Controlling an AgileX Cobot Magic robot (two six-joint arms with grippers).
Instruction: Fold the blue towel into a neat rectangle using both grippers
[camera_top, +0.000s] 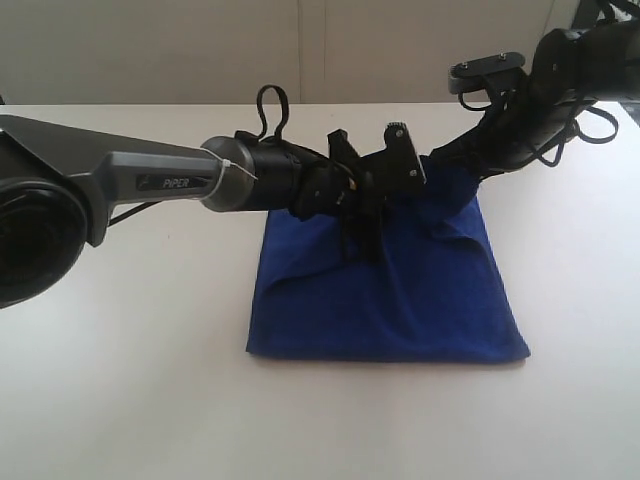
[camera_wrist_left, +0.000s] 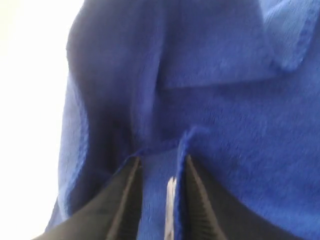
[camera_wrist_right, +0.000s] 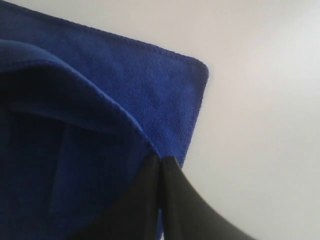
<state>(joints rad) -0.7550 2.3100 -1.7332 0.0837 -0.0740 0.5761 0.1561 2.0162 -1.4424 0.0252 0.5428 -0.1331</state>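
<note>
The blue towel (camera_top: 400, 300) lies on the white table (camera_top: 120, 400), with wrinkles across its top. My left gripper (camera_top: 362, 235) reaches in from the left to the towel's far middle. In the left wrist view the left gripper (camera_wrist_left: 161, 159) is open over the towel (camera_wrist_left: 225, 100); a raised cloth edge with the white label (camera_wrist_left: 170, 200) stands between its fingers, beside one of them. My right gripper (camera_top: 440, 160) is at the towel's far right corner. In the right wrist view the right gripper (camera_wrist_right: 161, 160) is shut on the edge of the towel's (camera_wrist_right: 125, 95) lifted upper layer.
Bare white table (camera_wrist_right: 260, 100) surrounds the towel on all sides. A pale wall (camera_top: 300, 50) runs behind the table's far edge. The left arm's thick grey link (camera_top: 90, 190) crosses the left of the exterior view.
</note>
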